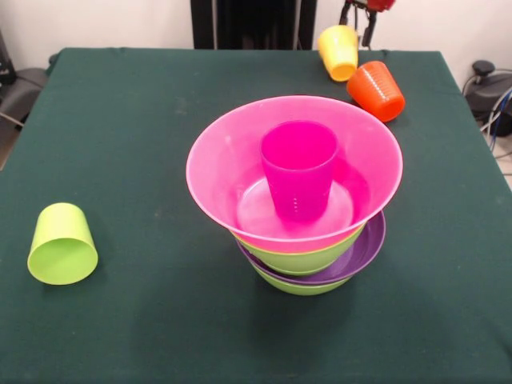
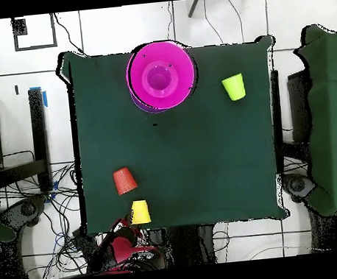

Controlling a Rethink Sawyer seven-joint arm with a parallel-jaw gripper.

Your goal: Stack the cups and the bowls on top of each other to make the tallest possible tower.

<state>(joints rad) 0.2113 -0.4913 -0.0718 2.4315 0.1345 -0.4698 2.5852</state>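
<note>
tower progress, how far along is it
Done: the tower has green and purple bowls nested under the pink bowl, with the purple cup upright inside it. In hand: nothing clearly; the gripper sits at the table's far edge beside the yellow cup. Left: the yellow cup, the orange cup and the lime green cup lie tipped on the table.

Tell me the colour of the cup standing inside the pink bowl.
Translucent purple cup, looking magenta; front view shows it best.

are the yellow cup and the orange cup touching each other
Apart. The overhead view shows green tablecloth between the yellow cup and the orange cup; the front view shows no clear gap between them.
</note>
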